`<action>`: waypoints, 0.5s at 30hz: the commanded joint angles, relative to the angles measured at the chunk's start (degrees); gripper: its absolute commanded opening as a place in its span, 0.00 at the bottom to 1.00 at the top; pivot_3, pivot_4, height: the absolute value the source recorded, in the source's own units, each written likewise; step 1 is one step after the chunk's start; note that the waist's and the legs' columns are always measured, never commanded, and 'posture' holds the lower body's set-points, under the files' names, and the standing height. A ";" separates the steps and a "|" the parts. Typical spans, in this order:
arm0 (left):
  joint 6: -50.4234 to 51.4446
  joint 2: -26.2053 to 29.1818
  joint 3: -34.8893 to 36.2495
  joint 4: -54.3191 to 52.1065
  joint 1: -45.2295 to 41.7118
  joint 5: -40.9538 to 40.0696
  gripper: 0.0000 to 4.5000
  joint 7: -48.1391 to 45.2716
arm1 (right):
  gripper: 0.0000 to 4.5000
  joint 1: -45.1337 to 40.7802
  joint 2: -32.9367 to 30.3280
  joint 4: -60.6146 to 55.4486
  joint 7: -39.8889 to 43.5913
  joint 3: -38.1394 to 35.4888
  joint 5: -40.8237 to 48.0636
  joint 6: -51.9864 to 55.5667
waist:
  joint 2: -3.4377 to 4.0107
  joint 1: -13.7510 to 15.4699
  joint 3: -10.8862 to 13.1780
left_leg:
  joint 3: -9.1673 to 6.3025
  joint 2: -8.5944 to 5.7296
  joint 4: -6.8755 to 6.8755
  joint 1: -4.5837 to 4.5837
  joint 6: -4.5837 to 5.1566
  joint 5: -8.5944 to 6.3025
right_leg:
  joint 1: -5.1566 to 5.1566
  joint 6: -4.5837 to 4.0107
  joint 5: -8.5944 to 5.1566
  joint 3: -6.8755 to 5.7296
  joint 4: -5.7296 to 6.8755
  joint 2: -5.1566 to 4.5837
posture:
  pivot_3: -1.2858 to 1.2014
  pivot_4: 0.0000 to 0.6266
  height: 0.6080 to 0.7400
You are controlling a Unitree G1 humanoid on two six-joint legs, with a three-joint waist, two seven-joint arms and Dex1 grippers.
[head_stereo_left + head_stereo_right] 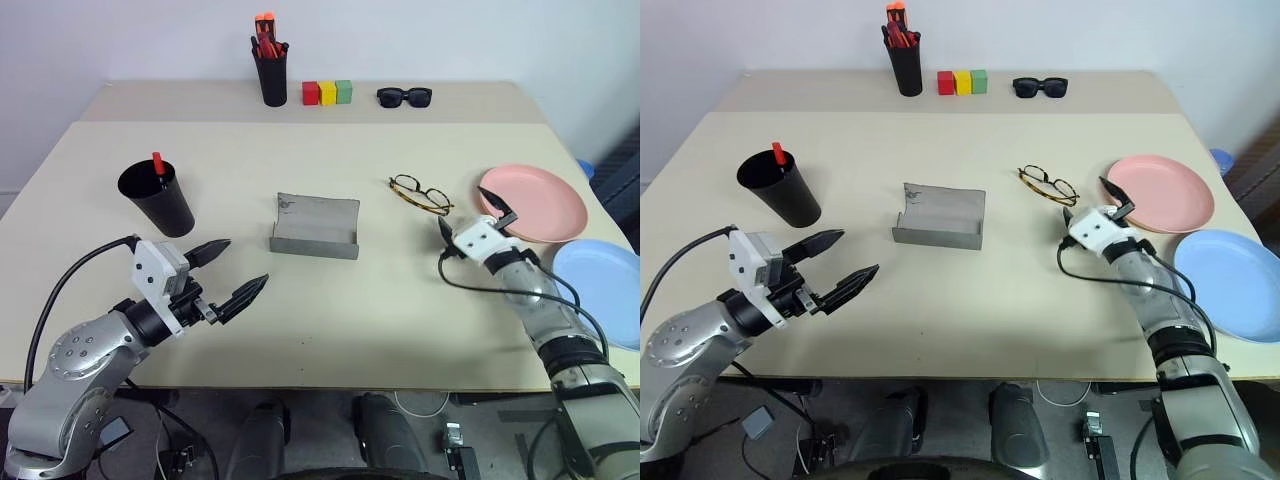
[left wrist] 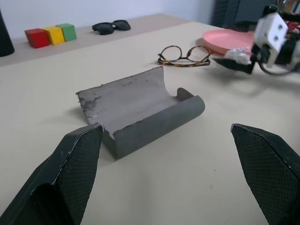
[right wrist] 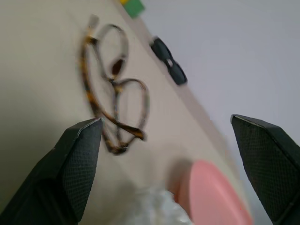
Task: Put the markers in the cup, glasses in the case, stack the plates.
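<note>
Just ahead of your right gripper [image 1: 478,215], whose fingers stand apart and empty, the glasses [image 1: 420,194] lie on the table [image 1: 330,310], long axis slanting toward the pink plate [image 1: 540,205], far nearer than your open left gripper [image 1: 232,272].

At the table's [image 1: 300,320] far edge stood a narrow black pen holder [image 1: 272,78] with what looked like orange-tipped markers. Beside it sat red [image 1: 310,93], yellow [image 1: 327,93] and green [image 1: 344,92] blocks, then black sunglasses [image 1: 404,96].
</note>
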 commanded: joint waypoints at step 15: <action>0.59 0.04 0.08 -4.23 -0.29 -0.80 1.00 2.70 | 0.99 -24.94 0.71 19.23 -4.41 2.91 -7.66 -1.15 | 0.10 -0.43 0.06 | 0.00 -0.04 -0.06 -0.19 0.00 0.00 | -0.22 0.05 0.03 -0.01 -0.03 -0.04 | 0.52 0.24 1.00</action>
